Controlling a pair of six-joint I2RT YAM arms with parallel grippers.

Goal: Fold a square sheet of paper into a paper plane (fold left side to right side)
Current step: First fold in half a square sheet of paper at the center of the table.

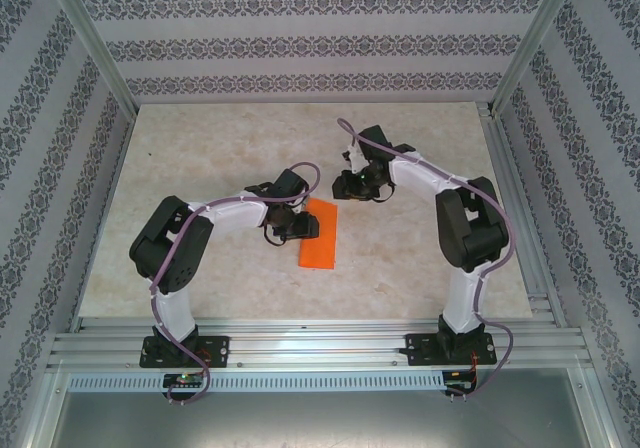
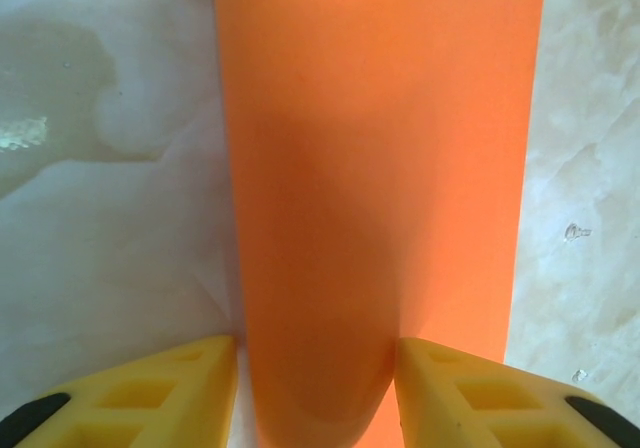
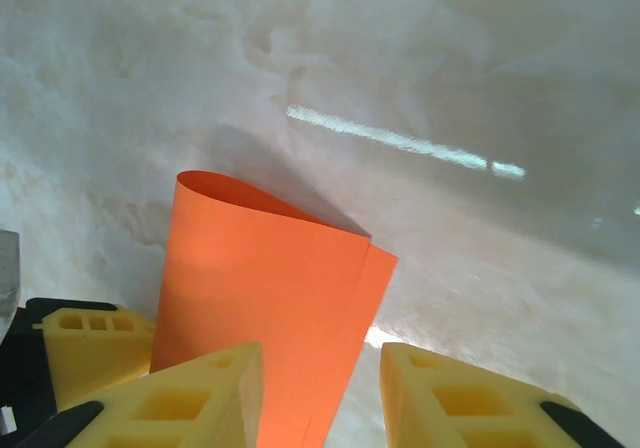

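The square sheet of paper (image 1: 322, 240) lies on the table folded over into a bright orange upright rectangle. My left gripper (image 1: 305, 226) is at its left edge. In the left wrist view the paper (image 2: 380, 148) bulges up in a rounded fold, and the left gripper (image 2: 316, 388) has its jaws half apart, touching that bulge on both sides. My right gripper (image 1: 352, 190) hovers by the paper's far right corner. In the right wrist view the right gripper (image 3: 320, 398) is open, with the loose top layer of the paper (image 3: 260, 298) curling up below it.
The marble-patterned table (image 1: 200, 148) is walled by patterned panels on three sides. An aluminium rail (image 1: 320, 333) runs along the near edge and another (image 1: 515, 208) along the right side. A yellow finger (image 3: 90, 353) of the left gripper shows in the right wrist view.
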